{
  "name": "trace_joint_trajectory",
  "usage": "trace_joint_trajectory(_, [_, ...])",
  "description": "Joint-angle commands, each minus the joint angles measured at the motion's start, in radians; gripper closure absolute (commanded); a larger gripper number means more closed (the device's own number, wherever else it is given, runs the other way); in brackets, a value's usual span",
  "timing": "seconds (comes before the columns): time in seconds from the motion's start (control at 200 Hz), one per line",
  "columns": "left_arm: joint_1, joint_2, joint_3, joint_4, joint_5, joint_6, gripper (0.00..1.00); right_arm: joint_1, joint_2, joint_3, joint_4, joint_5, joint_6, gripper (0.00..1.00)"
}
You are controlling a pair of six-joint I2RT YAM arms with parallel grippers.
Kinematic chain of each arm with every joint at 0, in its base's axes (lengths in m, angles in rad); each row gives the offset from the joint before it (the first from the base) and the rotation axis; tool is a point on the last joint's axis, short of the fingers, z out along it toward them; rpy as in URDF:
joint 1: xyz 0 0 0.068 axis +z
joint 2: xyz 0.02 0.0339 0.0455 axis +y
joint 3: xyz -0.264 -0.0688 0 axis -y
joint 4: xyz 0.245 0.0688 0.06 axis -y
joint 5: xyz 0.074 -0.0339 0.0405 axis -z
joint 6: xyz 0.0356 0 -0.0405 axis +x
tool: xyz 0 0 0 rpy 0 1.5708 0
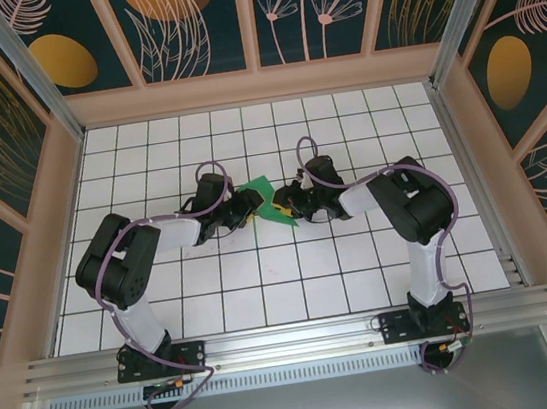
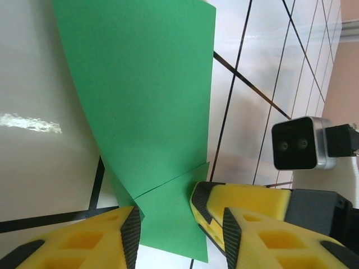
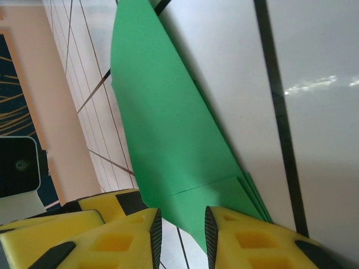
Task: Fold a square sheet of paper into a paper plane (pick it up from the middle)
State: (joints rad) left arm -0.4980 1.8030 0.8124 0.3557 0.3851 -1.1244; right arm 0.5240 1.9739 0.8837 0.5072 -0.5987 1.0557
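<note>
Left jaws stand half open astride the green sheet of paper (image 2: 146, 101), right jaws nearly closed about it, pinching or not I cannot tell; at the middle of the surface (image 1: 264, 286) it looks only part-folded, the plane's wings seemingly yet to make.

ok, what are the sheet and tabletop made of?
Sheet: thin matte green paper, probably; it holds sharp creases and stacked layers. Tabletop: hard glossy white panel or tile, cannot tell which; it throws a glare streak between dark grid lines.
</note>
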Motion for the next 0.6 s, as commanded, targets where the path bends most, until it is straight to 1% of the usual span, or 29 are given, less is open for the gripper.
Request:
trace_joint_trajectory(0.0, [-0.008, 0.012, 0.012, -0.012, -0.008, -0.001, 0.50, -0.010, 0.030, 0.017, -0.075, 0.041, -0.070, 0.69])
trace_joint_trajectory(0.07, [-0.008, -0.003, 0.010, -0.050, -0.040, 0.011, 0.45, -0.009, 0.031, 0.022, -0.087, 0.046, -0.078, 0.69])
trace_joint_trajectory(0.155, [-0.008, -0.020, 0.010, -0.096, -0.080, 0.024, 0.42, -0.009, 0.030, 0.021, -0.093, 0.054, -0.078, 0.69])
trace_joint_trajectory(0.235, [-0.008, -0.025, 0.009, -0.109, -0.085, 0.024, 0.41, -0.011, 0.029, 0.012, -0.085, 0.061, -0.068, 0.70])
trace_joint_trajectory(0.38, [-0.008, -0.015, 0.010, -0.095, -0.070, 0.015, 0.41, -0.026, 0.037, -0.009, -0.038, 0.032, -0.020, 0.71])
trace_joint_trajectory(0.595, [-0.008, 0.010, 0.018, -0.070, -0.042, 0.003, 0.44, -0.040, 0.052, -0.037, 0.036, -0.025, 0.056, 0.71])
